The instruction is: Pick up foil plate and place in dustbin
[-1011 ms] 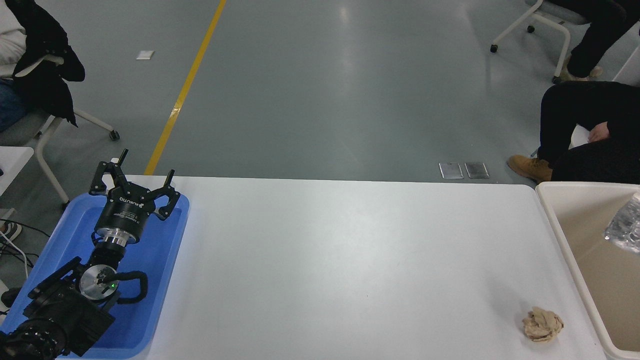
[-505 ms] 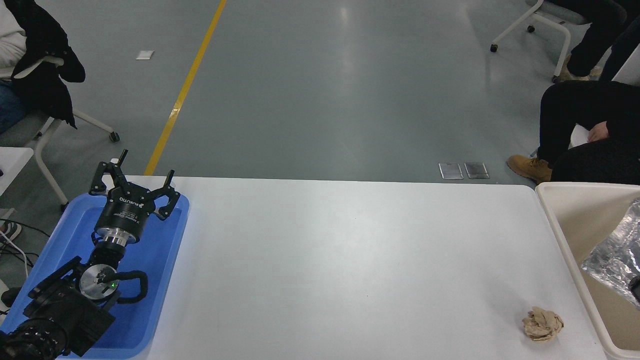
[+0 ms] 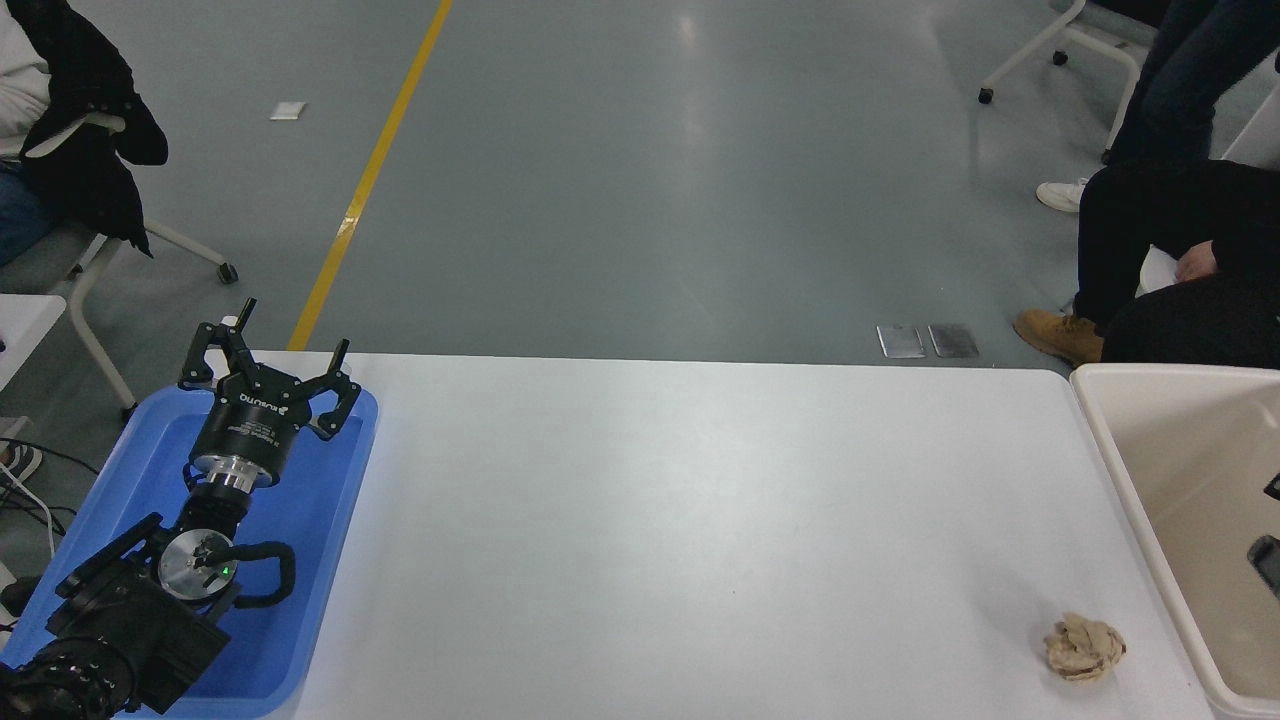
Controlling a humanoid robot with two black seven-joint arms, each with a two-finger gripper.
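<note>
Now, look at the big things first. The white table (image 3: 700, 520) fills most of the view, and most of its top is bare. At the right edge stands the large cream plastic dustbin (image 3: 1110, 440) with smooth walls and a thick round rim. It sits just beside the table's right end.

At the left end lies the blue plastic tray (image 3: 340, 500). The left arm is parked over it. Its left end effector (image 3: 275, 365) has its black fingers spread apart and holds nothing.

People sit at the far side. You can see one person's dark trousers and a tan boot (image 3: 1060, 335) at the top right, and another person's dark coat at the top left.

Near the table's front right corner rests a small crumpled tan paper ball (image 3: 1085, 648). It is close to the dustbin but not touching it.

The smallest thing is a bit of black at the right edge, over the inside of the dustbin. It looks like part of the right end effector (image 3: 1268, 555). Only a little of it shows, but you can tell that it is apart and holds nothing.

You cannot see the shiny foil plate anywhere. It is not on the table, and it is not in the part of the dustbin that shows. It may be lying deeper in the dustbin past the edge of the view. So the job may be done or nearly done, but you cannot be sure. Check that the plate is really inside.
</note>
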